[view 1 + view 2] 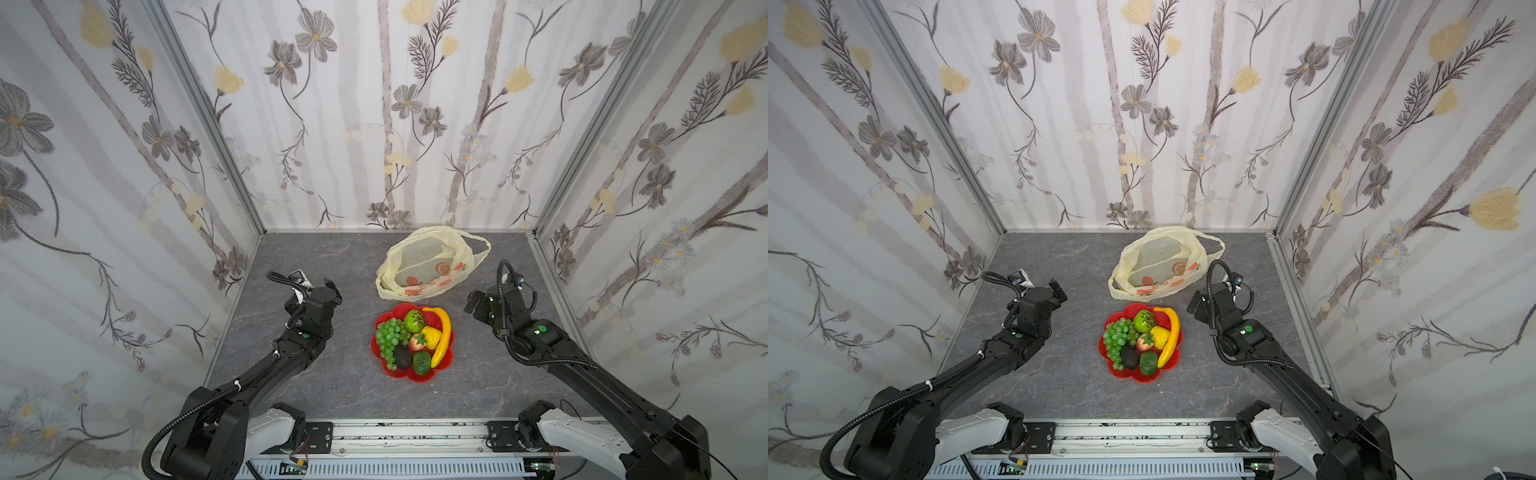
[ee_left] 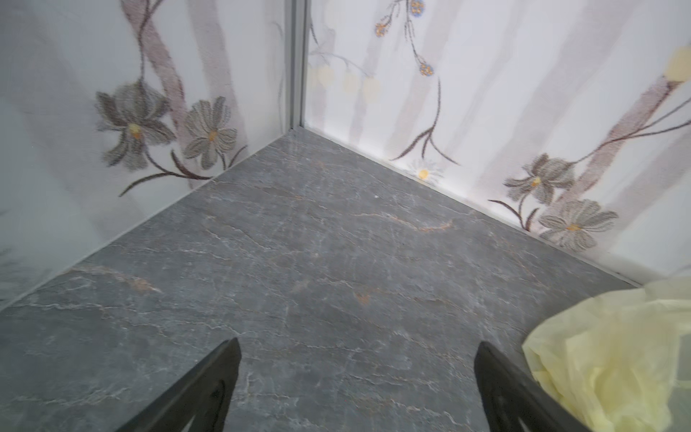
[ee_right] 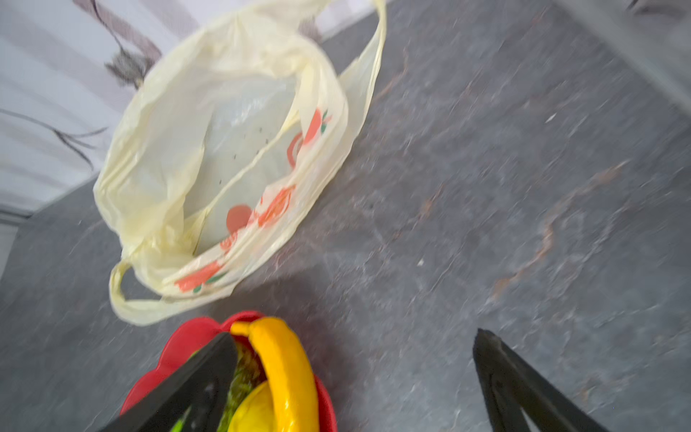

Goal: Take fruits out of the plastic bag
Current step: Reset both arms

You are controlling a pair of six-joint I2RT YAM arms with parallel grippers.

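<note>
My left end effector (image 2: 358, 348) has its jaws spread wide with nothing between them, only bare table (image 2: 299, 262) below. The right end effector (image 3: 354, 334) is spread just as wide and is also empty. In both top views they hang either side of the middle of the frame, the left one left of centre and the right one right of centre, both apart from everything. Between them, low in the centre, the red dish (image 1: 377, 322) carries the fruits (image 1: 411, 340): grape bunch (image 1: 388, 338), banana (image 1: 442, 336), strawberry (image 1: 417, 343), avocados and a lumpy yellow piece. Just above the dish in the frame lies the plastic bag (image 1: 424, 262), slumped flat with its mouth open and one handle loop trailing right. Through the film I see only printed oranges and no bulge, so I judge the unloading complete and the step in hand is to check the bag. To do that well I would look into the mouth from the right wrist view before touching anything. If in doubt, I would pinch only the loose handle and lift gently, away from the dish so no fruit gets nudged over the rim.
</note>
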